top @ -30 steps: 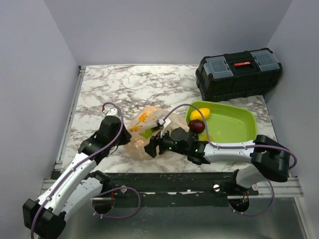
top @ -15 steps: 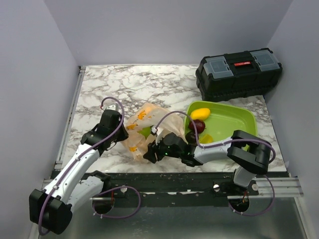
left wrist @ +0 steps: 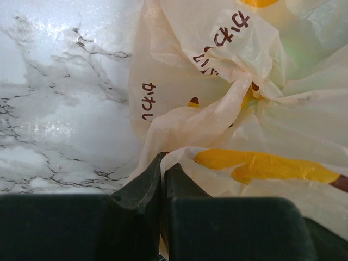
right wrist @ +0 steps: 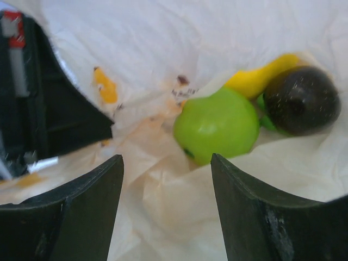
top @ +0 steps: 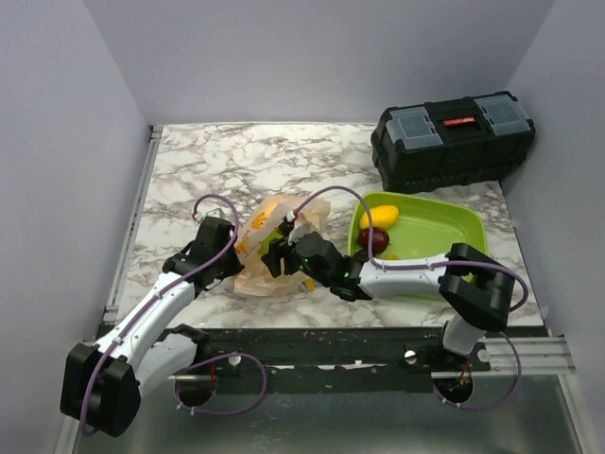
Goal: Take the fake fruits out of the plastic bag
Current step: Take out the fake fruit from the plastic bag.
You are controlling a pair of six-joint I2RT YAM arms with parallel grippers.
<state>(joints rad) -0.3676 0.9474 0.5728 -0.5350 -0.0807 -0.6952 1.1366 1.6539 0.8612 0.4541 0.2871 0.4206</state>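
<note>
The peach plastic bag point(top: 267, 227) lies on the marble left of the tray. My left gripper point(top: 234, 263) is shut on a fold at the bag's near-left edge; in the left wrist view its fingers point(left wrist: 163, 166) pinch the thin film of the bag point(left wrist: 228, 98). My right gripper point(top: 276, 257) is open at the bag's mouth. In the right wrist view its tips point(right wrist: 166, 160) stand apart just short of a green apple point(right wrist: 217, 125), with a yellow fruit point(right wrist: 261, 79) and a dark round fruit point(right wrist: 302, 100) behind it, all inside the bag point(right wrist: 163, 49).
A lime-green tray point(top: 444, 236) right of the bag holds a yellow fruit point(top: 379, 217) and a dark red fruit point(top: 373, 240). A black toolbox point(top: 452, 137) stands at the back right. The table's near edge runs just below both grippers.
My right gripper has moved left and away from me into the bag's mouth. The left gripper has shifted slightly toward me, still holding the bag, and the bag has bunched up between them.
</note>
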